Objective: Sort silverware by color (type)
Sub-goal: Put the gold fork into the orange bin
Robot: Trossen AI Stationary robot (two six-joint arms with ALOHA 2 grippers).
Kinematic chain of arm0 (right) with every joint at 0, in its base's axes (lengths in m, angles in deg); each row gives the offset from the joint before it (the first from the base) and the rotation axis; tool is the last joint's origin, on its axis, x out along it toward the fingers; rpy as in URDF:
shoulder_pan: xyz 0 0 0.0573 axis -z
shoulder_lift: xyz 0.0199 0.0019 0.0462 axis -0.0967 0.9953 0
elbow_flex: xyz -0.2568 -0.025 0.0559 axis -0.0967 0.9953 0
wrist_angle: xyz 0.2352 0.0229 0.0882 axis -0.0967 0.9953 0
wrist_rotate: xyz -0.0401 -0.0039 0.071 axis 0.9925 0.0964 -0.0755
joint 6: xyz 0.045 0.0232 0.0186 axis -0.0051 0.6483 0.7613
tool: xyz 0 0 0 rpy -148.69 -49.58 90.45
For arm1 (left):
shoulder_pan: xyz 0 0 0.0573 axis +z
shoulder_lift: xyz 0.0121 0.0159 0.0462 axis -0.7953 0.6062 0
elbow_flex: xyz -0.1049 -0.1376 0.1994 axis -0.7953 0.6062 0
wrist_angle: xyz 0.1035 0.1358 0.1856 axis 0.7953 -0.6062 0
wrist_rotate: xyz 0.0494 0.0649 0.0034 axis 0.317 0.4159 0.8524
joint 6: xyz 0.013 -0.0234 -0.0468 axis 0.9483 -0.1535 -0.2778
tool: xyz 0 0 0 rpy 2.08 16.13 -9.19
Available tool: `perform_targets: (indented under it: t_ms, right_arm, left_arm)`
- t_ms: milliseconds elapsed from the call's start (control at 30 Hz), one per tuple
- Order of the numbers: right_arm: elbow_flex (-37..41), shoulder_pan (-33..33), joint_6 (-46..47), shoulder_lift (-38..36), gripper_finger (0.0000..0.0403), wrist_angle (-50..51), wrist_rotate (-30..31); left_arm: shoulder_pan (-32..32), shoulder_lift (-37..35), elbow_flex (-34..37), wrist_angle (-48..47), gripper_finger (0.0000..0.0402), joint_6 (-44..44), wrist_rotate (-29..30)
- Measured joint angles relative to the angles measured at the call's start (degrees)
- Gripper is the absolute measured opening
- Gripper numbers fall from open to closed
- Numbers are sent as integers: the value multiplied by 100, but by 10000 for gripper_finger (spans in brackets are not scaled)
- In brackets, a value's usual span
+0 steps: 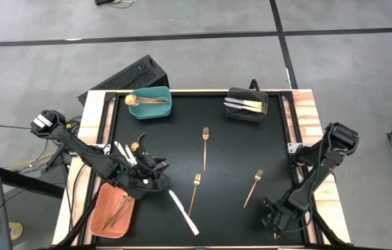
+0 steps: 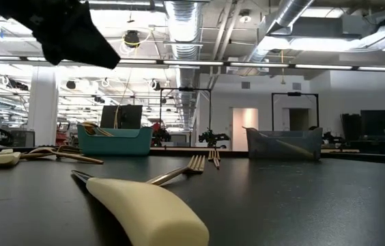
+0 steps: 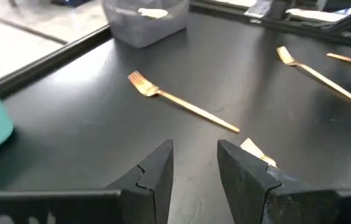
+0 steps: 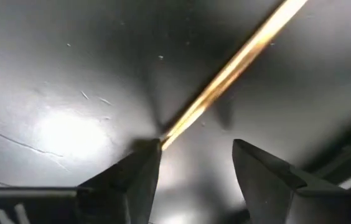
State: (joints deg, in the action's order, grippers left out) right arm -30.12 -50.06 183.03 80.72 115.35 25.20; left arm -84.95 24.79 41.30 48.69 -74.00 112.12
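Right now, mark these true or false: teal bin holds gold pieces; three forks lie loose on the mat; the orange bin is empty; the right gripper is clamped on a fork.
1. The teal bin holds gold silverware: true.
2. Three forks lie loose mid-mat: true, one, another, a third.
3. The orange bin is empty: false, copper pieces lie in it.
4. The right gripper is clamped on a fork: false, it is open over a gold handle.
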Motion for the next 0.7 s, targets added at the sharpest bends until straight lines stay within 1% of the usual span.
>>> perform_targets:
  t_ms: [133,333,500,600,667,700]
  right_arm:
    - [-12,-51,174,230,202,-329,19]
    - [-2,-51,194,234,139,-501,-14]
    - [3,-53,-193,208,93,-372,63]
    - [3,38,-483,208,56,-332,85]
    - [-11,117,-704,164,32,-271,286]
    - [-24,146,-841,107,23,-276,589]
  left_arm:
    - [6,-116,0,46,112,184,5]
    - [19,-164,0,79,112,296,26]
    - [19,-164,0,99,112,326,32]
    - [19,-164,0,107,112,326,32]
    - [19,-164,0,171,112,347,26]
    - [19,-164,0,254,112,440,25]
